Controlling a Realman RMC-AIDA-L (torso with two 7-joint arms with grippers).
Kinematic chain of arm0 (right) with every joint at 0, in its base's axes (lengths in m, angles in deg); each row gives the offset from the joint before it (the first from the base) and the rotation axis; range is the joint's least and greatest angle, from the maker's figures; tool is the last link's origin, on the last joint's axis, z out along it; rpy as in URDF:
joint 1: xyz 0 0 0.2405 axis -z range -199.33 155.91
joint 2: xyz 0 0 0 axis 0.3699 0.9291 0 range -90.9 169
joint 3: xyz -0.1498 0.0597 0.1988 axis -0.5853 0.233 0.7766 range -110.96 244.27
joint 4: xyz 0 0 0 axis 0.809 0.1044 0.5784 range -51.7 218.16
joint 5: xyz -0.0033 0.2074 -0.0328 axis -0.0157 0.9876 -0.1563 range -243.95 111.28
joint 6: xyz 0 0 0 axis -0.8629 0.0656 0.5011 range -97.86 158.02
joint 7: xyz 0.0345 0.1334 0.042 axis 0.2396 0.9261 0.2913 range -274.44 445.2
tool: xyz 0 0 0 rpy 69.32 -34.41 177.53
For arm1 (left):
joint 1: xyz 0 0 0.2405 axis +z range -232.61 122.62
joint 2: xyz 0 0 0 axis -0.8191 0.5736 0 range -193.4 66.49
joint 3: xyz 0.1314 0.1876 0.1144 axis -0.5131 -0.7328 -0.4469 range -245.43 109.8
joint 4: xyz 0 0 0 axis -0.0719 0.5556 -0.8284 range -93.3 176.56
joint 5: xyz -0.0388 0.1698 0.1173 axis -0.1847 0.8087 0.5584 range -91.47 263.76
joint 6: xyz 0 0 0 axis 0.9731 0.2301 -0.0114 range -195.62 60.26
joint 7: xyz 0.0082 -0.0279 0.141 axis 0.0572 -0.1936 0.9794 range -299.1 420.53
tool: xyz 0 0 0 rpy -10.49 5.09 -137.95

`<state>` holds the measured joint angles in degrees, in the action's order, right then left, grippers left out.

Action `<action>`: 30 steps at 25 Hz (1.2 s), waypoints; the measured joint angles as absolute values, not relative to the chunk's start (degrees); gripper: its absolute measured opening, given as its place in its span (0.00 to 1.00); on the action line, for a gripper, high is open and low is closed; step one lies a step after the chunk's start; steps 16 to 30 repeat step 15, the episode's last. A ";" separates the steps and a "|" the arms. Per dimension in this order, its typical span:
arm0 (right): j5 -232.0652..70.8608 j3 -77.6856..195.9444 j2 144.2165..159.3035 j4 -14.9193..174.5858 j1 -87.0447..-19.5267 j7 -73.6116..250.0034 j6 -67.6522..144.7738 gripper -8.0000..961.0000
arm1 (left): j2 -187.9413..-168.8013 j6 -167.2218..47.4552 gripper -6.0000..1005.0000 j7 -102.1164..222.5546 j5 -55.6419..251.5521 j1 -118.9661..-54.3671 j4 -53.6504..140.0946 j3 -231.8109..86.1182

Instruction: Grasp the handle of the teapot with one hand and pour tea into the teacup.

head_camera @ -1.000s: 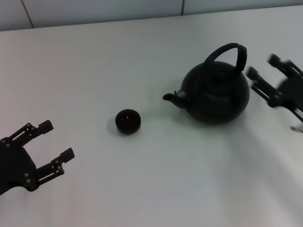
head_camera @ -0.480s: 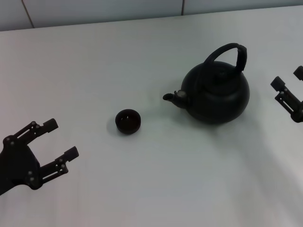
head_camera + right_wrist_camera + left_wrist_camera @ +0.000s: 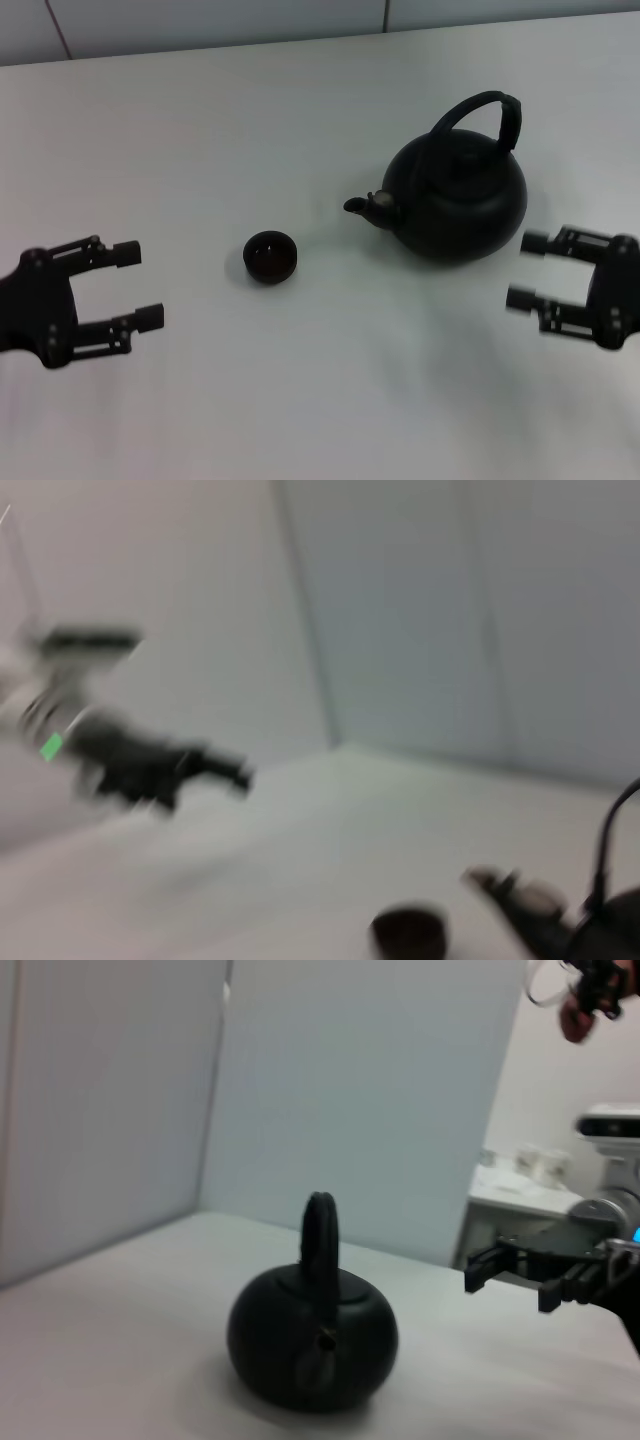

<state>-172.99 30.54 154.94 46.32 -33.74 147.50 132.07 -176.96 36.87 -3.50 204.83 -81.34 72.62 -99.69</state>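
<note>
The black teapot stands upright at the right of the white table, spout toward the small dark teacup to its left. Its arched handle is free; nothing touches it. My right gripper hangs open just near-right of the pot, fingers pointing left, apart from it. At the left edge my left gripper is open and holds nothing, well away from the cup. The left wrist view shows the teapot, its handle and the right gripper beyond. The right wrist view is blurred, showing the teacup and the spout.
A pale wall rises behind the table's far edge. In the right wrist view the left gripper shows as a dark blur farther off.
My right gripper swung from beside the handle at the far right down to the near-right of the teapot, now pointing left. The left gripper turned and rose slightly. Teapot and cup stayed put.
</note>
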 joint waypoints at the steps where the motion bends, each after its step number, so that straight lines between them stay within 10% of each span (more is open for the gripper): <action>1: -175.77 30.47 154.94 43.74 -34.39 150.12 132.77 0.73 | -176.51 37.22 0.81 -5.69 204.86 -82.23 73.64 -100.73; 30: -189.33 31.16 155.49 29.40 -37.98 157.23 134.94 0.73 | -176.86 37.81 0.80 -15.03 213.49 -86.18 83.07 -104.50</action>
